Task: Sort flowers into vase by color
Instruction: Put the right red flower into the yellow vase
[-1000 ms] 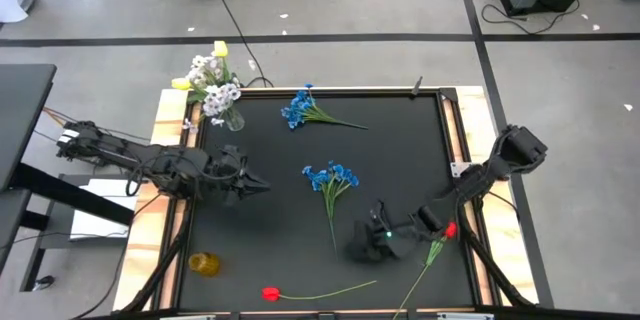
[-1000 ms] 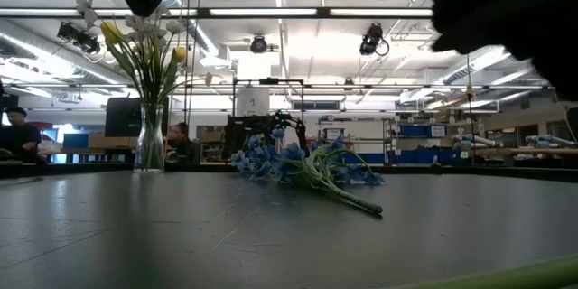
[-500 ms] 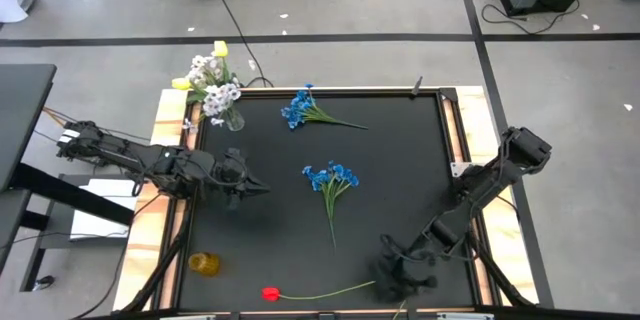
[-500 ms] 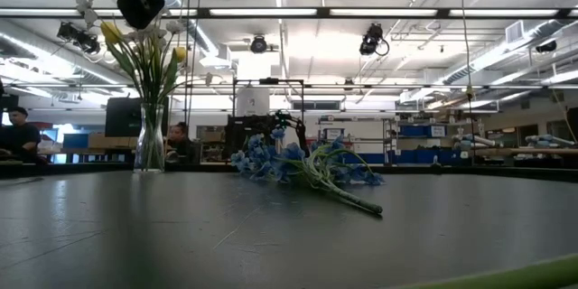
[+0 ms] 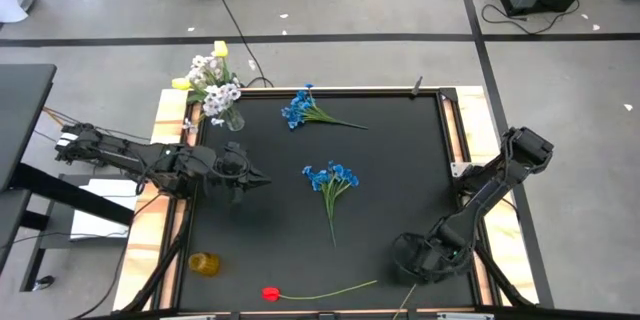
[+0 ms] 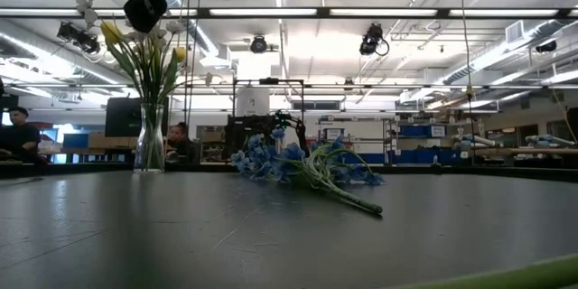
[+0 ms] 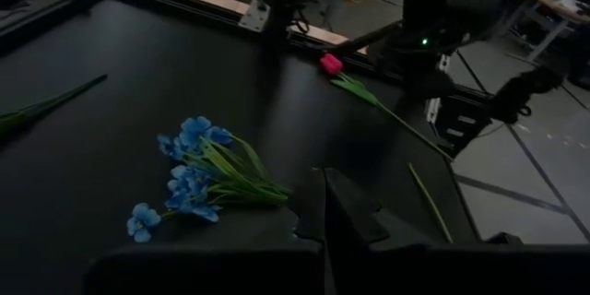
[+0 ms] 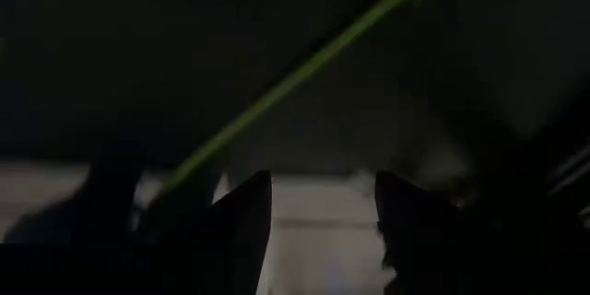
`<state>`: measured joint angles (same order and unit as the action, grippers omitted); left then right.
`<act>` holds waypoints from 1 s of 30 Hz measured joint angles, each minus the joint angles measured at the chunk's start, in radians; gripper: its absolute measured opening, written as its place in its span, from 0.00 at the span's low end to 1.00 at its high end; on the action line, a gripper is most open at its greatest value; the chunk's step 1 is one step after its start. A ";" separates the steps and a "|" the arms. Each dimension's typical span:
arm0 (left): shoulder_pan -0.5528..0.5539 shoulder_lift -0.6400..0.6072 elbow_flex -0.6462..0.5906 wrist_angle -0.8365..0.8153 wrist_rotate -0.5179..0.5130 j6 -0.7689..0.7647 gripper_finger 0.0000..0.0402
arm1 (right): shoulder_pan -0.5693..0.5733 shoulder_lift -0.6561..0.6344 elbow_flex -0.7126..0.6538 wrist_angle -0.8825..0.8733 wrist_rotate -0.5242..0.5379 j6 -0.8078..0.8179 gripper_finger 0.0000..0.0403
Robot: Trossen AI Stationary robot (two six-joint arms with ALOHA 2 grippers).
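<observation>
Looking down from the high view, I saw the flowers scattered over the black table (image 5: pixel 400 160): one blue cluster (image 5: pixel 298 108) lay at about twelve o'clock with its thin green stalk trailing toward three, a second blue cluster (image 5: pixel 331 177) sat near the centre with its stalk running toward six, and a red tulip (image 5: pixel 270 294) rested near the six o'clock edge, its long stalk stretching toward three. The glass vase (image 5: pixel 232 117) stood at the ten o'clock corner holding white blossoms and yellow tulips, upright and well apart from the loose stems. A small amber cup (image 5: pixel 203 264) sat at about eight o'clock. My left gripper (image 5: pixel 262 180) hovered at nine o'clock, fingers pressed together and holding nothing. My right gripper (image 5: pixel 408 257) was down at five o'clock, its fingers spread; in the right wrist view a green stalk (image 8: pixel 277 92) ran slantwise just ahead of the fingertips (image 8: pixel 249 194), and I could not tell whether they touched it. In the left wrist view a second red tulip (image 7: pixel 331 64) lay near the right arm. Compared with a second earlier, the right arm had swung from mid-table toward the five o'clock corner and had left the low view, while the left gripper had barely shifted. The blue clusters and the vase had stayed put.
</observation>
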<state>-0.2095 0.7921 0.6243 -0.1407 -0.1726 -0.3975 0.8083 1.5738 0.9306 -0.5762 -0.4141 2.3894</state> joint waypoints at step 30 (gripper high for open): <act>0.033 0.000 0.000 0.016 -0.012 -0.112 0.01 | -0.007 0.003 -0.174 -0.017 0.037 -0.011 0.45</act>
<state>-0.1768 0.7925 0.6243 -0.1243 -0.1847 -0.5095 0.8016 1.5764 0.7570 -0.5936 -0.3769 2.3786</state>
